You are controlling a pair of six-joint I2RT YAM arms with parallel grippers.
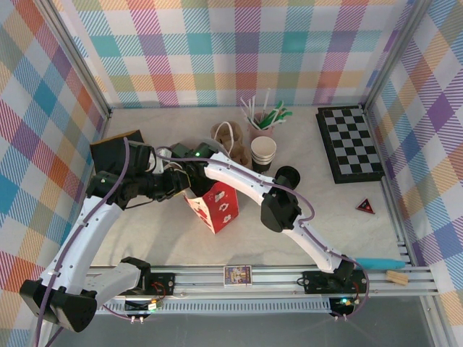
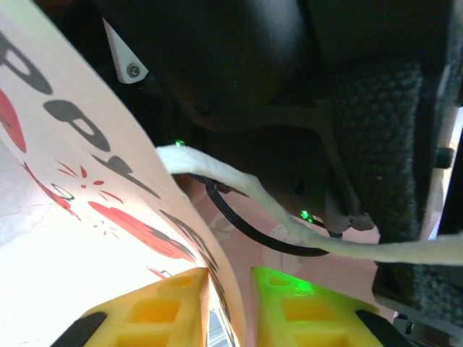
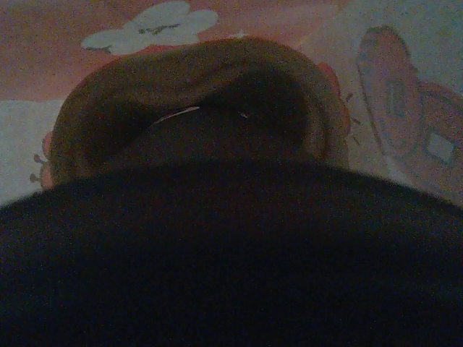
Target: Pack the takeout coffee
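Left wrist: left gripper point(image 2: 230, 293) pinches printed bag point(image 2: 72, 217) wall edge.

Right wrist: dark blurred mass point(image 3: 231, 275) below, brown arch point(image 3: 145, 94) above it, printed red bag point(image 3: 65, 22) behind.

You have a chessboard point(image 1: 349, 143) at two o'clock on the table and a red triangle point(image 1: 365, 207) at three. At twelve, a stack of paper cups point(image 1: 263, 152) stands before a cup of straws point(image 1: 262, 119). A loose black lid point(image 1: 287, 176) lies at the stack's four o'clock. A red-and-white paper bag point(image 1: 215, 206) sits mid-table.
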